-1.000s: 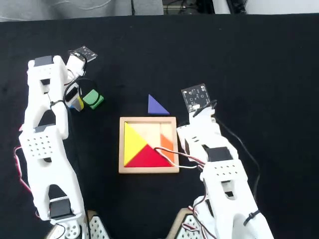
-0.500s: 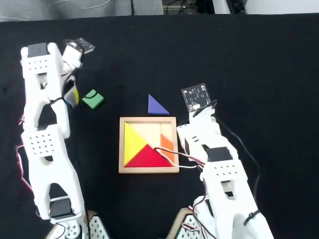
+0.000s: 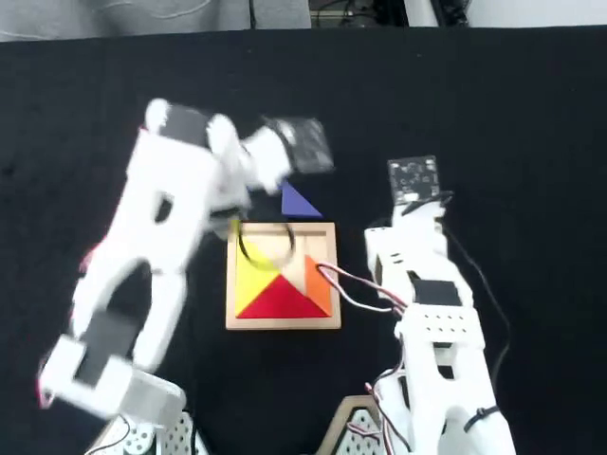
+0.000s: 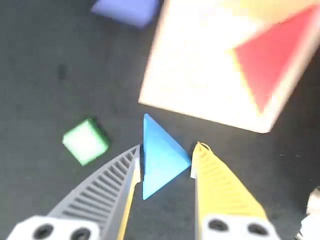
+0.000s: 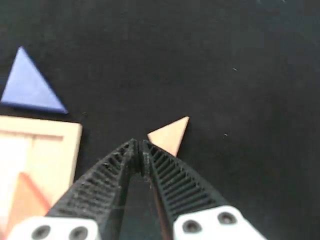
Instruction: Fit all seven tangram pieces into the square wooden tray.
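Your left arm has swung in from well left of the tray [image 3: 283, 326]. Its left gripper [image 4: 167, 147] is now clamped on the blue triangle [image 4: 160, 162] just outside the tray's left rim, while your right gripper [image 5: 139, 146] is pinched together on nothing. Yellow piece [image 3: 248, 275], red piece [image 3: 283, 301] and orange piece [image 3: 321, 289] are seated. I judge four outstanding: the held one, the green square [image 4: 86, 141], the indigo triangle [image 3: 300, 201] beyond the tray's far rim, and the tan triangle [image 5: 170, 135]. The blue triangle's long edge lies along the grey finger [image 4: 120, 167], one sharp corner aimed at the tray.
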You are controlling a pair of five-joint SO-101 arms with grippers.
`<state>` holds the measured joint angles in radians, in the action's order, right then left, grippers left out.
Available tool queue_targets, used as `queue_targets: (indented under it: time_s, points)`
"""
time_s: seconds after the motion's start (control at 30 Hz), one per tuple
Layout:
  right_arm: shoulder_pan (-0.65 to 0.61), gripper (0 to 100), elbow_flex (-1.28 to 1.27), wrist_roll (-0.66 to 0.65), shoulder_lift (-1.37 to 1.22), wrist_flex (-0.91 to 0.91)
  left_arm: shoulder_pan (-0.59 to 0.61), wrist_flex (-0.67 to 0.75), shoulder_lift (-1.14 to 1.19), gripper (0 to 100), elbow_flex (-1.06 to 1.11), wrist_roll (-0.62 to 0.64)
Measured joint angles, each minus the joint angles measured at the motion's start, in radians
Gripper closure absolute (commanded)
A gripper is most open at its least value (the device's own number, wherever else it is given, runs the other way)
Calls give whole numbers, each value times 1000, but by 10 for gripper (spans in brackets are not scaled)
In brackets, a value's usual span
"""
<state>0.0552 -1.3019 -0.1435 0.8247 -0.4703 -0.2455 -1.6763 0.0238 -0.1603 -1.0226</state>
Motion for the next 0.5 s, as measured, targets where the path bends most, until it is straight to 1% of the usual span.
queue_targets:
  time_s: [0.07,0.13,0.27,0.37,0.5]
  points:
    - [21,984,0,15,0,0,-72,104,-138,834,163,-2]
    - [41,984,0,32,0,0,-121,218,-229,834,324,-6]
    - [107,984,0,74,2,5,-187,436,-270,834,578,-20]
    - [146,984,0,103,2,28,-204,555,-270,834,667,-63]
    - [163,984,0,114,2,35,-204,628,-272,834,678,-103]
